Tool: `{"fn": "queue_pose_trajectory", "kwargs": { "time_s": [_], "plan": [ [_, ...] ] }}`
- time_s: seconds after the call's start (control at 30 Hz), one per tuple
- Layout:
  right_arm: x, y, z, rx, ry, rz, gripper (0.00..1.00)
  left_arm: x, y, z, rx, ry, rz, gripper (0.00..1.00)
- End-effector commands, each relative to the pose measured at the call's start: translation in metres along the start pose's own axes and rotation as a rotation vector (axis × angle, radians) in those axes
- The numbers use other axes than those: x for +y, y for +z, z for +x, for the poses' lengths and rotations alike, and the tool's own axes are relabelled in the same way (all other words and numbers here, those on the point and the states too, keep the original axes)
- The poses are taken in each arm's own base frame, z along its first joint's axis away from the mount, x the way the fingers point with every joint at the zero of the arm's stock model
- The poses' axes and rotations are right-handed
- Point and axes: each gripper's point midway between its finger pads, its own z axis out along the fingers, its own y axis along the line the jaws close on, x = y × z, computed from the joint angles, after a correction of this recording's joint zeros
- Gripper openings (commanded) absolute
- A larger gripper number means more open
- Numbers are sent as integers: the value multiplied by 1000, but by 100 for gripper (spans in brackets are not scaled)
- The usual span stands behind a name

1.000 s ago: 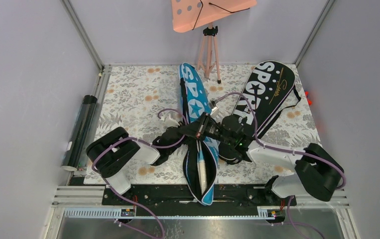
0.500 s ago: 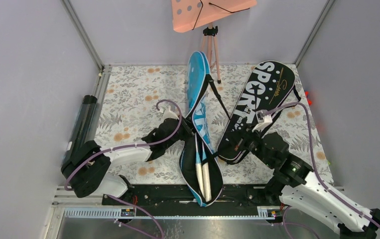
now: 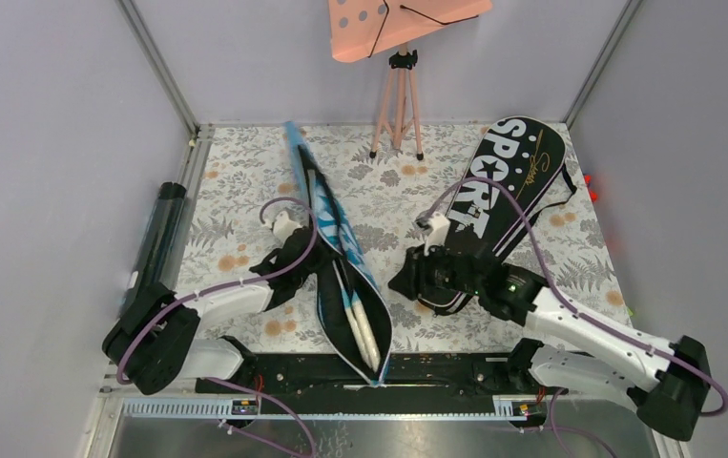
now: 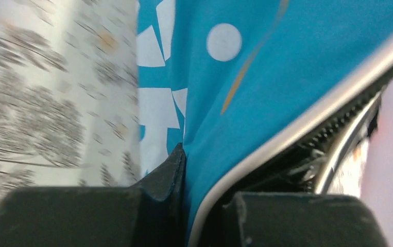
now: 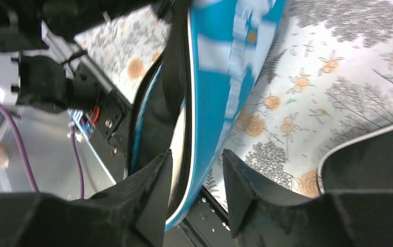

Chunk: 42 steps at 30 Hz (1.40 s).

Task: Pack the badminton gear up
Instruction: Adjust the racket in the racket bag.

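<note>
Roughly midway: blue bag (image 3: 336,243) stands on edge mid-mat, unzipped, racket grips (image 3: 364,334) inside, L gripper (image 4: 194,206) pinching its rim. R gripper (image 5: 197,170) part-open, empty, by black bag (image 3: 508,181). Tube (image 3: 155,248) not yet packed, left of mat.

A blue bag (image 3: 333,229) stood tipped on edge at the centre, unzipped at its near end, two pale racket handles (image 3: 364,334) showing inside. A black bag (image 3: 517,172) lay flat to its right, a black tube (image 3: 155,250) far left.
</note>
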Motion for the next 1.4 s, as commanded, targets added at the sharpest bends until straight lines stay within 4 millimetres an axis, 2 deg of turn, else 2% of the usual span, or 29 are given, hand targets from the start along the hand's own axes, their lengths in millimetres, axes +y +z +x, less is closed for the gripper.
{"fn": "queue_pose_trajectory", "kwargs": {
  "time_s": [0.0, 0.07, 0.17, 0.33, 0.43, 0.57, 0.7, 0.87, 1.07, 1.37],
  "plan": [
    [52, 2, -10, 23, -143, -199, 53, 48, 3, -28, -170, -42, -203, 0],
    [62, 1, -6, 33, -203, -217, 57, 45, 5, -28, -168, -48, -209, 0],
    [78, 2, 12, 81, -304, -267, 58, 37, 8, -29, -164, -43, -206, 0],
    [102, 15, 56, 231, -431, -349, 56, 28, 9, -31, -165, -44, -211, 0],
    [99, 33, 75, 301, -491, -281, 55, 28, 7, -33, -166, -32, -236, 0],
    [81, 61, 82, 321, -511, -146, 55, 30, 1, -31, -153, -18, -274, 0],
    [43, 86, 74, 294, -520, 99, 55, 29, -3, -26, -119, -4, -283, 0],
    [33, 98, 82, 293, -518, 153, 54, 32, -8, -24, -84, 22, -357, 0],
    [-22, 100, 88, 275, -570, 422, 56, 26, -17, -22, -44, 47, -348, 0],
    [-67, 119, 103, 222, -661, 655, 61, 30, -20, -14, -1, 94, -358, 0]
  ]
}}
